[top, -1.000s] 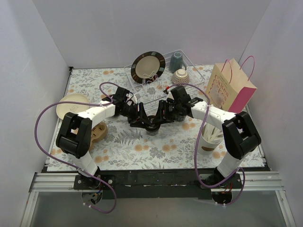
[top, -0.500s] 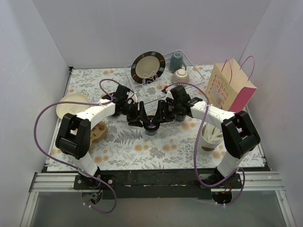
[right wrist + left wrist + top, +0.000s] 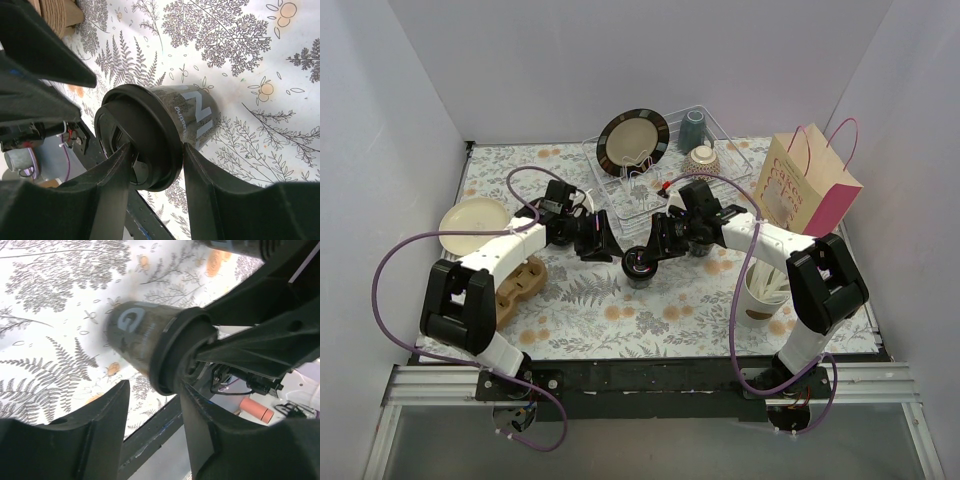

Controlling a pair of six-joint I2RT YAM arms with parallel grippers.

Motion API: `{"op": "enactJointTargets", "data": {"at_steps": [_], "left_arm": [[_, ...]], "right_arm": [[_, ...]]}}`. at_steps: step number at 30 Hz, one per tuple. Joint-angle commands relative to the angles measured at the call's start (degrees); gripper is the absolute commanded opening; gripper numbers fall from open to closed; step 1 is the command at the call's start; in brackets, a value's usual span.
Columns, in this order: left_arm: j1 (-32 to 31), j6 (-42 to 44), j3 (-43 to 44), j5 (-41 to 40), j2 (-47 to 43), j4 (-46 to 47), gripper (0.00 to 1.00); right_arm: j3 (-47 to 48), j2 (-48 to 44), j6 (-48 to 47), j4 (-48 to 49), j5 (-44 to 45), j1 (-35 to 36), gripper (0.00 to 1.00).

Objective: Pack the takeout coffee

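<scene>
One takeout coffee, a see-through greyish plastic cup point(image 3: 640, 268) with a black lid, stands on the floral cloth at the middle. In the right wrist view the cup point(image 3: 192, 117) has white lettering, and my right gripper point(image 3: 155, 155) is shut on its lid point(image 3: 142, 135), one finger on each side. In the top view the right gripper point(image 3: 647, 257) sits over the cup. My left gripper point(image 3: 604, 245) is open and empty just left of the cup. In the left wrist view the cup point(image 3: 137, 335) lies beyond the left gripper point(image 3: 152, 387), untouched by it.
A brown cardboard cup carrier point(image 3: 520, 283) and a cream plate point(image 3: 470, 222) lie at the left. A wire dish rack point(image 3: 730, 160) at the back holds a dark plate point(image 3: 633, 140), a grey-blue mug point(image 3: 692, 130) and a patterned bowl point(image 3: 702, 160). A paper bag point(image 3: 805, 185) and a white cup of stirrers point(image 3: 762, 290) stand at the right.
My left gripper has drawn back to the left, away from the cup, and its arm has swung left. My right gripper stays on the cup's lid.
</scene>
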Motion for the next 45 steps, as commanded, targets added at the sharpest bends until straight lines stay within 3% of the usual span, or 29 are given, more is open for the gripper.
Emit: {"op": "enactJointTargets", "data": {"at_steps": [1,6,33,45], "left_arm": [[0.9,-0.5,-5.0,0.3,-2.9,3.2,0.43],[0.9,-2.3,-9.1,2.8,-3.6,9.0,0.43],[0.9,-2.0,-11.1,6.0,-0.8,14.8,0.4],[-0.4,0.0,-13.8,-1.1,3.0,8.8,0.31]], "right_arm": [[-0.4,2.6,-6.0,-8.2,3.6,0.5,0.37],[0.0,2.8,-7.3,-8.9,3.3,0.5,0.37],[-0.5,2.9,-9.8,-8.6,1.2,1.0,0.31],[-3.9,3.3,-10.5,-5.4,1.7,1.1,0.29]]}}
